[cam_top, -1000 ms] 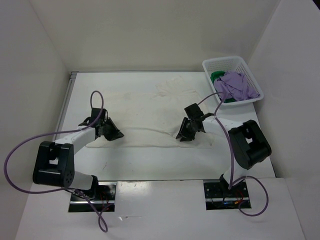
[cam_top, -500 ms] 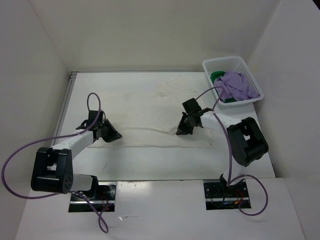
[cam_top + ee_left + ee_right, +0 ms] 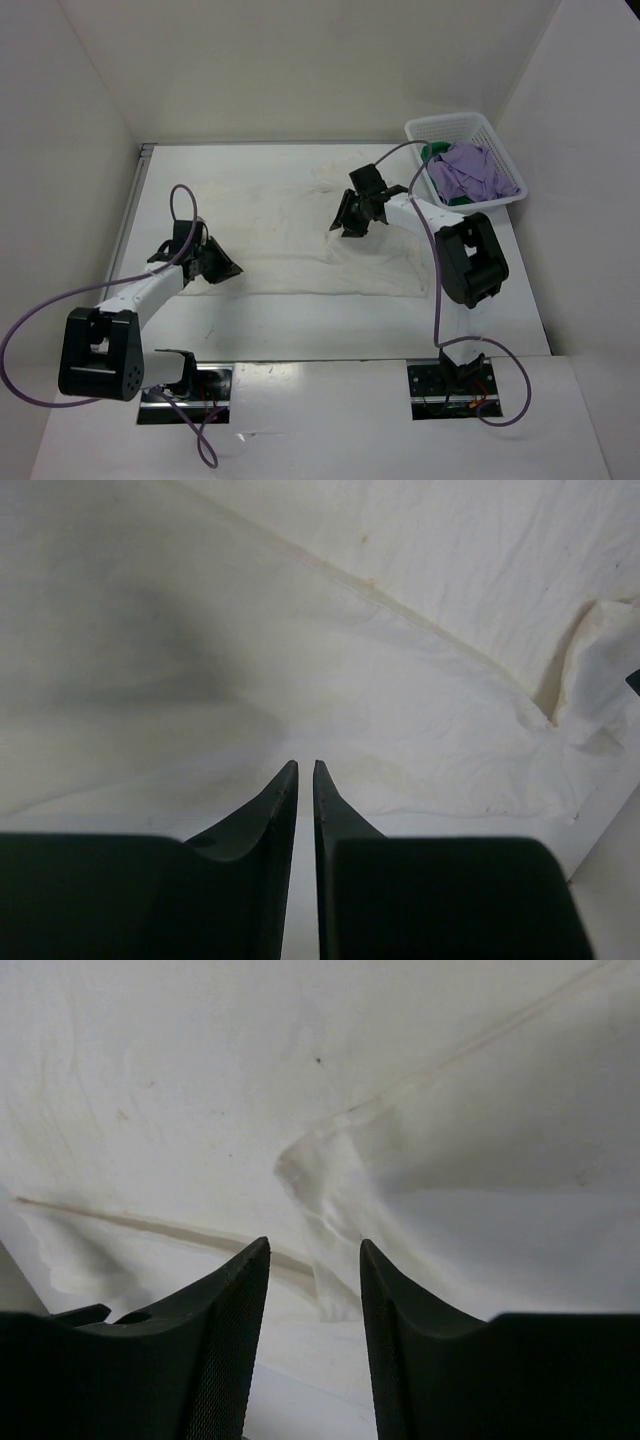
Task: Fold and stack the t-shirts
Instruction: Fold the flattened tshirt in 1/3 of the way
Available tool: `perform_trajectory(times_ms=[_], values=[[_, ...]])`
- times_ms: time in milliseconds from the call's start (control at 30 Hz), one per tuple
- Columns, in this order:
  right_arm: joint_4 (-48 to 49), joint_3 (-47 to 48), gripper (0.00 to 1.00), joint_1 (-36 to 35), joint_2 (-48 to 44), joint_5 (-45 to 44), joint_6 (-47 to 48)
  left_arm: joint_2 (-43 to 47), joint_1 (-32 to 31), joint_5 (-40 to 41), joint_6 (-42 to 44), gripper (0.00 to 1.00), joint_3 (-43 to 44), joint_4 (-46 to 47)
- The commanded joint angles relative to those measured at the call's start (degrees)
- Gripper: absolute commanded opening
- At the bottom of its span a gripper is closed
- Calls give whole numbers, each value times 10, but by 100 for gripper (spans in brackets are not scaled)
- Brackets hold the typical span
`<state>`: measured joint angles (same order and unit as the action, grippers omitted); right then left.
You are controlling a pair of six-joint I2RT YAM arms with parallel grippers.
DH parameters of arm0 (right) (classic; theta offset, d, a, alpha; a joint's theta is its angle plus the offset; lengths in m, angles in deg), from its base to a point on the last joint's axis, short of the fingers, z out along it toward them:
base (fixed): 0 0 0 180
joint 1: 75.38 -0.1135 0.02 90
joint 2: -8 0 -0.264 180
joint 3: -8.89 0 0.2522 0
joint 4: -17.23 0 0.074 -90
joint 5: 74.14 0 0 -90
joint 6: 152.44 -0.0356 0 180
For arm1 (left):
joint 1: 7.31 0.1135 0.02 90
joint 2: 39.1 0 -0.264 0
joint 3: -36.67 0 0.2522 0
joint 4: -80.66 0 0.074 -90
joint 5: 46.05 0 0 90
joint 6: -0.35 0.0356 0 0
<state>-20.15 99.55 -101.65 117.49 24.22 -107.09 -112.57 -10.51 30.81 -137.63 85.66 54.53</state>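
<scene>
The right gripper (image 3: pixel 315 1245) has its fingers (image 3: pixel 230 1340) spread apart with nothing between them. Just beyond the tips lies a small raised ridge of the white t-shirt (image 3: pixel 200 1080), puckered as if freshly let go. A second ago this gripper sat closer to its own base, at the shirt's near edge. It has since travelled outward across the cloth, towards the far side. I judge that it dragged or lifted a bit of fabric and then released it, so this fold looks only begun, and the pucker will need smoothing or another grasp.

The left gripper (image 3: pixel 305 765) has its fingers drawn together to a thin slit, low over the same shirt near its side edge. The wrist view shows that no cloth is pinched in that slit. It has shifted only a little over the last second. It holds no cloth, so it is not anchoring that side while the other arm works.

Outward from both, the white shirt lies spread and wrinkled over the table (image 3: pixel 300 320). Well past the right fingers, on that arm's outer side, stands the basket (image 3: pixel 450 122), with the lavender t-shirt (image 3: pixel 470 170) heaped over the green t-shirt (image 3: pixel 435 152). Neither has been folded yet.
</scene>
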Motion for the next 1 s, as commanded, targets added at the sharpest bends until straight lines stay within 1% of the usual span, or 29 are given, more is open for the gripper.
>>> perform_trajectory(times_ms=[0, 33, 67, 100, 133, 167, 200, 233, 267, 367, 433, 467, 500, 533, 633, 667, 700, 733, 800, 833, 900, 967], values=[[23, -10, 47, -5, -63, -16, -1, 32, 3, 8, 17, 17, 26, -9], [23, -19, 47, -5, -86, -16, -1, 32, 3, 8, 22, 17, 32, -15], [23, -47, 45, -5, -97, -16, -1, 37, 3, 8, 22, 17, 32, -21], [23, -87, 38, -11, -122, -1, -1, 37, -13, 8, 28, 17, 37, -21], [23, -87, 33, -11, -132, -1, -9, 37, -13, 8, 28, 17, 37, -21], [23, -124, 28, -26, -139, 8, -9, 37, -32, 8, 28, 17, 37, -21], [28, -140, 17, -35, -146, 8, -22, 30, -43, 8, 23, 17, 37, -21], [37, -169, 13, -50, -146, 8, -27, 19, -64, 8, 17, 17, 37, -15], [43, -180, 12, -50, -146, 8, -33, 3, -72, 8, 17, 17, 37, -15], [49, -168, 10, -56, -120, 13, -33, -32, -79, -3, 10, 17, 37, 5], [25, -139, 10, -56, -105, 8, -17, -46, -79, -3, 10, 18, 44, 5], [6, -139, 10, -63, -98, 8, -17, -56, -79, -3, 10, 18, 50, 5], [6, -139, 10, -72, -98, 0, -17, -56, -67, -3, 10, 18, 45, 5], [6, -152, 10, -72, -98, 0, -22, -62, -58, -26, 10, 18, 37, 5], [24, -202, 10, -86, -104, 0, -38, -62, -20, -33, 10, 18, -7, 10], [30, -211, 10, -86, -104, 0, -38, -62, -8, -43, -4, 18, -19, 5], [30, -216, 10, -86, -98, 0, -38, -70, 29, -59, -10, 18, -33, 5], [31, -221, 9, -86, -98, -6, -38, -76, 48, -94, -16, 18, -58, 12], [24, -230, 9, -86, -98, -6, -38, -76, 72, -102, -16, 18, -65, 1], [23, -243, 8, -92, -105, -11, -38, -61, 85, -102, -21, 18, -70, -16], [18, -262, 8, -97, -114, -12, -38, -40, 91, -97, -30, 18, -70, -37], [10, -274, 8, -102, -122, -12, -38, 1, 91, -97, -42, 18, -77, -68]])
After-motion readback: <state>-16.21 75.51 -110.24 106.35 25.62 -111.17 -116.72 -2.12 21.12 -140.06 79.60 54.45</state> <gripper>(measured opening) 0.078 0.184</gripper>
